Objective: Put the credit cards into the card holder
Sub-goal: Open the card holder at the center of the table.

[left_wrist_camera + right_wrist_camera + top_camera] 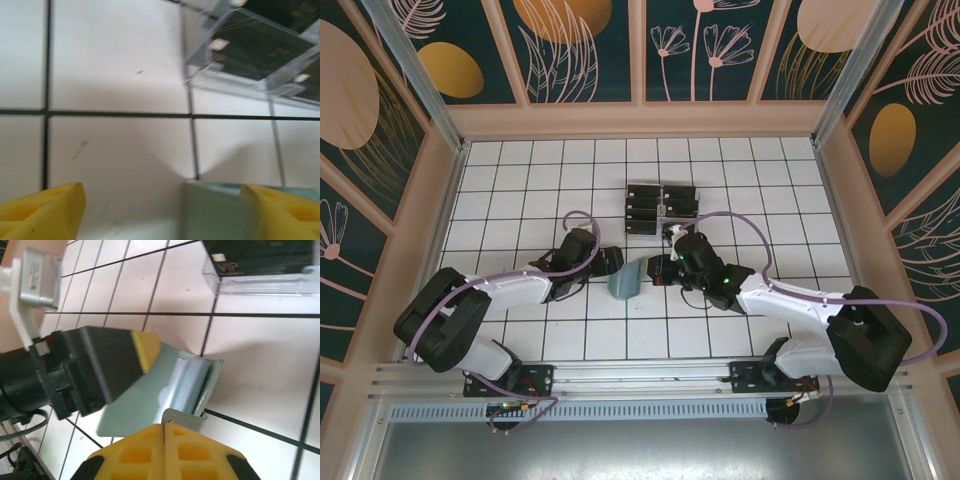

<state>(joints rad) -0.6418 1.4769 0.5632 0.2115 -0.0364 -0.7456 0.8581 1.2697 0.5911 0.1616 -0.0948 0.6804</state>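
The sage-green card holder stands partly open on the tiles between my two grippers. My right gripper is shut, pinching the holder's little tab at its fingertips. The holder's cover spreads away from that grip. My left gripper is open, with the holder's edge lying against its right finger; the left finger stands well apart. One left pad rests on the cover. Several black credit cards sit in a clear slotted rack just beyond.
The clear rack lies close ahead of both grippers on the white tiled floor. Wooden walls with patterned panels enclose the floor on three sides. Purple cables loop over both arms.
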